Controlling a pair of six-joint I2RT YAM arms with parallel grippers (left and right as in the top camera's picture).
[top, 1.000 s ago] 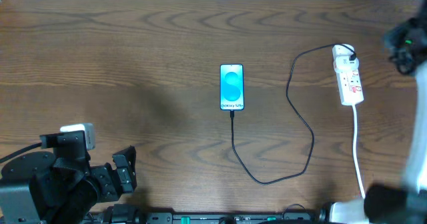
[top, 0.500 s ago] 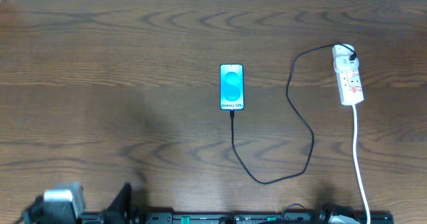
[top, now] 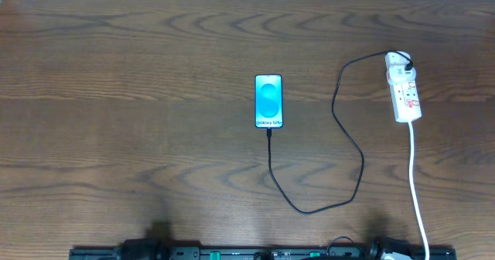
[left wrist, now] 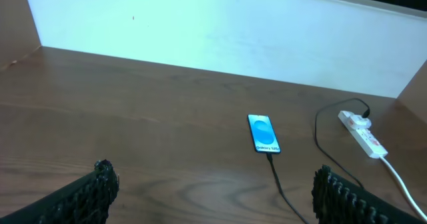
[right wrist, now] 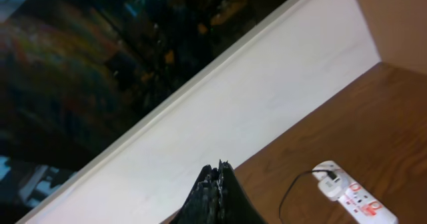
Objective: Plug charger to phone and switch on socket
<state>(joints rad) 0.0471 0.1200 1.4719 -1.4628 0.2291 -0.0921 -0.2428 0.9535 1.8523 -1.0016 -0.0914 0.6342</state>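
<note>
The phone (top: 268, 100) lies flat mid-table with its cyan screen up; it also shows in the left wrist view (left wrist: 263, 133). The black charger cable (top: 352, 148) runs from the phone's near end, loops right and reaches a plug in the far end of the white socket strip (top: 404, 90). The strip shows in the left wrist view (left wrist: 362, 132) and the right wrist view (right wrist: 353, 196). My left gripper (left wrist: 212, 187) is open and empty, well short of the phone. My right gripper (right wrist: 219, 174) is shut and empty, raised and tilted. Neither gripper shows in the overhead view.
The strip's white cord (top: 416, 190) runs to the table's near edge. A white wall (left wrist: 220, 31) stands at the far edge. A black rail (top: 263, 253) lies along the near edge.
Both arms have drawn back out of the overhead view: the left one from the near left corner, the right one from the right edge. Phone, cable and strip have not moved.
</note>
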